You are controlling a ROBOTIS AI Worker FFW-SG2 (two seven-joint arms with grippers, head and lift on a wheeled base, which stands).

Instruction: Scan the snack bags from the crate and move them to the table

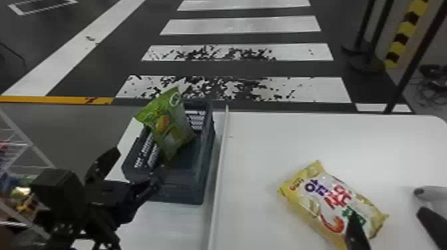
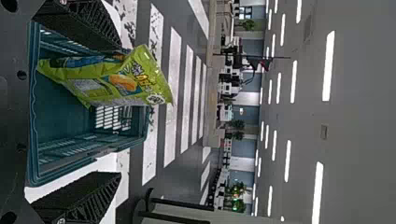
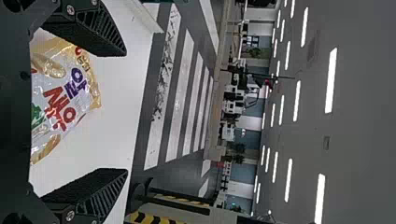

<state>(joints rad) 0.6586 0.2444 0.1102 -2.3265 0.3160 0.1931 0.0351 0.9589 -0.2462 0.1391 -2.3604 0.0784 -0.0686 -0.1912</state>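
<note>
"What's nearest, from the robot?"

"Right end effector (image 1: 386, 212), about three o'clock, wide; yellow bag (image 1: 329, 199) at two, lying on the bench (image 1: 266, 139)."

"And the left?"

"Left end effector (image 1: 138, 167) at ten, wide too. Farther, at eleven, the green bag (image 1: 169, 123) stands tilted in the crate (image 1: 181, 192). I'd straddle its middle, pinch gently, then lift clear before turning."
</note>
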